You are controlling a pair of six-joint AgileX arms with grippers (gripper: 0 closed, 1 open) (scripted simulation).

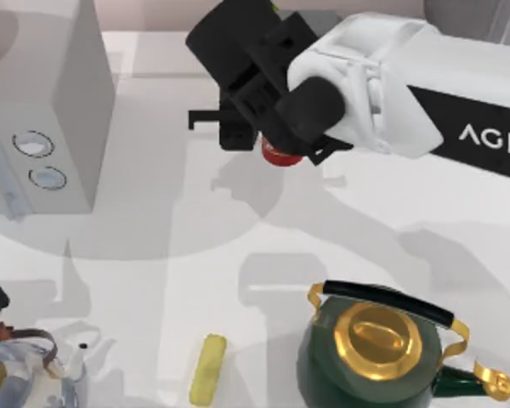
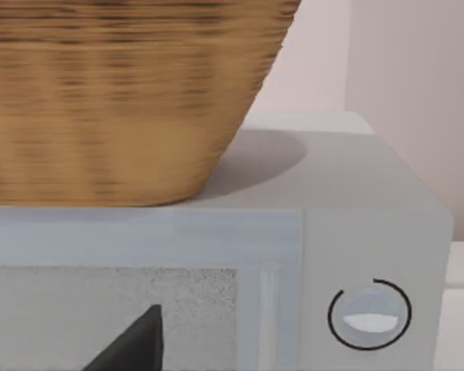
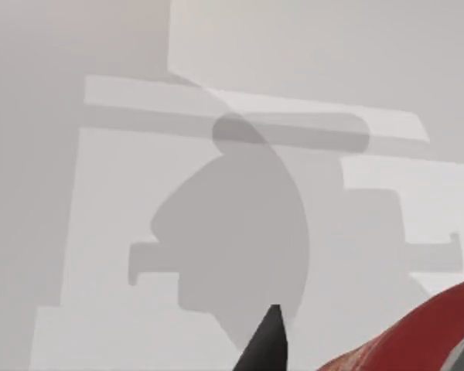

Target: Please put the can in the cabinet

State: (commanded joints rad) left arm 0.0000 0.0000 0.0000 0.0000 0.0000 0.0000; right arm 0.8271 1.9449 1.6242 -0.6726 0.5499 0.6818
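Along the near edge of the worktop (image 1: 153,280), left to right: a pale blue-and-white kettle (image 1: 21,374), a small yellow bar (image 1: 208,367), and a dark green kettle (image 1: 378,357) with gold lid and black handle. Left side: white box with two round dials (image 1: 38,110); the left wrist view shows a woven basket (image 2: 116,93) sitting on its top. Left gripper sits close in front of that box; jaws' state cannot be told. Farther back, centre: right gripper (image 1: 255,127) hangs over the can (image 1: 280,155), whose red side peeks out beneath it. Whether the jaws are closed on the can cannot be told. Right wrist view: can's red wall close by.
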